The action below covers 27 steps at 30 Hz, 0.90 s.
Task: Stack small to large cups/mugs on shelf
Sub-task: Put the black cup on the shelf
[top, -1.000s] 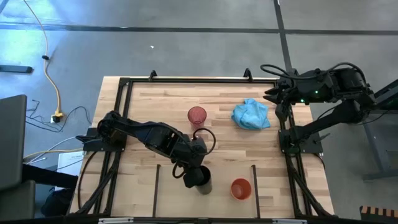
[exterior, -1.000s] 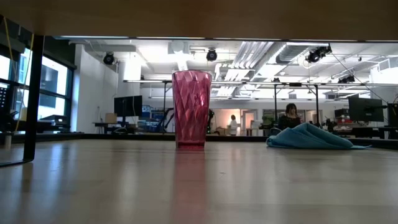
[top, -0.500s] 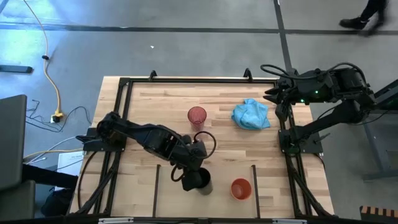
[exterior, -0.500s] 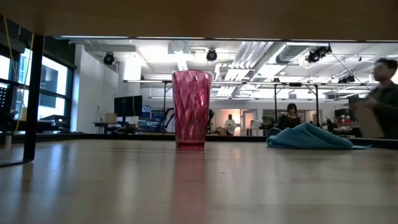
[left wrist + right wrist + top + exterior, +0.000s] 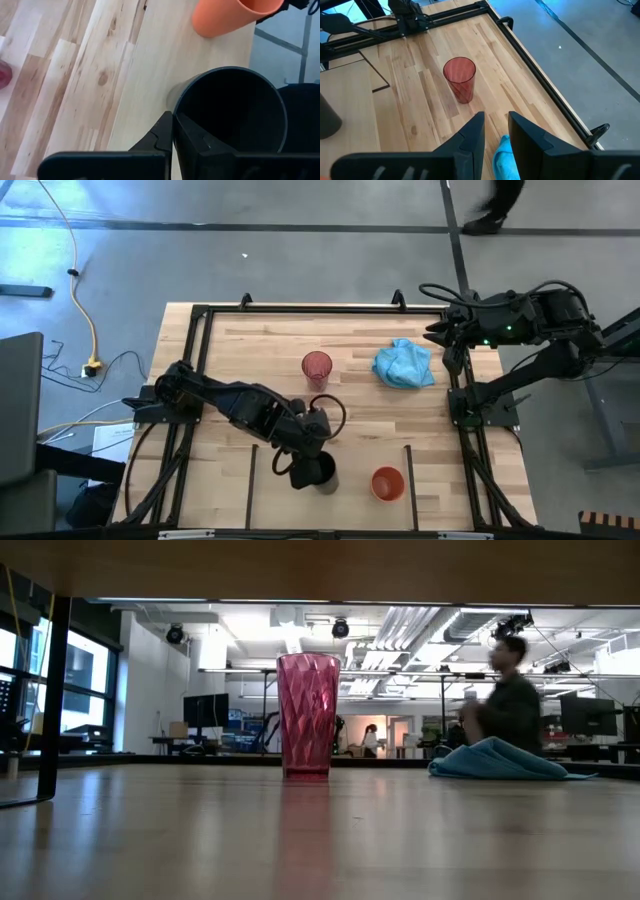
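The left gripper has its jaws pinching the rim of the black cup, one finger inside the wall and one outside, a hold that keeps the cup's mouth free and lets it be set down upright. The black cup stands with its long axis vertical and its mouth up, in the middle section of the shelf, between the two thin black bars at the near edge of the table. The orange cup stands upright just beside it, in the same section toward the right bar, apparently placed so that the sizes run in order along the strip. The red-pink cup is well apart from both, upright near the table's centre, mouth up, and is not yet on the shelf; it looks like the remaining piece. The right gripper waits at the far right of the table above the light blue cloth, jaws slightly spread and holding nothing.
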{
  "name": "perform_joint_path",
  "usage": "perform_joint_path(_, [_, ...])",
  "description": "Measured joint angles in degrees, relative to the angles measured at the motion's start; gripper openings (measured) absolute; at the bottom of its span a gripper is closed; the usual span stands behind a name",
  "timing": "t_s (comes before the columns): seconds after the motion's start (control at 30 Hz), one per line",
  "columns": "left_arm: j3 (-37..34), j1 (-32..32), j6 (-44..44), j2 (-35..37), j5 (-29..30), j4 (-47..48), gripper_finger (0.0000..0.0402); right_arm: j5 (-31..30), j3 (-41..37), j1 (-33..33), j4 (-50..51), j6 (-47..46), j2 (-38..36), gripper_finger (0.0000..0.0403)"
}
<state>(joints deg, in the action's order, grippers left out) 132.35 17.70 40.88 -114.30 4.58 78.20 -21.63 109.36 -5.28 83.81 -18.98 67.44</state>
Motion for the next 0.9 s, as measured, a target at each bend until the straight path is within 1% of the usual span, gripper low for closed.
perform_joint_path(0.67, [0.0, -0.09, -0.47, -0.02, 0.63, 0.78, 0.0, -0.24, 0.0, -0.01, -0.02, -0.44, 0.0, 0.0078])
perform_joint_path(0.9, [0.0, -0.09, -0.59, -0.02, 0.42, -0.61, 0.0, -0.22, 0.0, -0.01, 0.0, -1.03, 0.0, 0.0078])
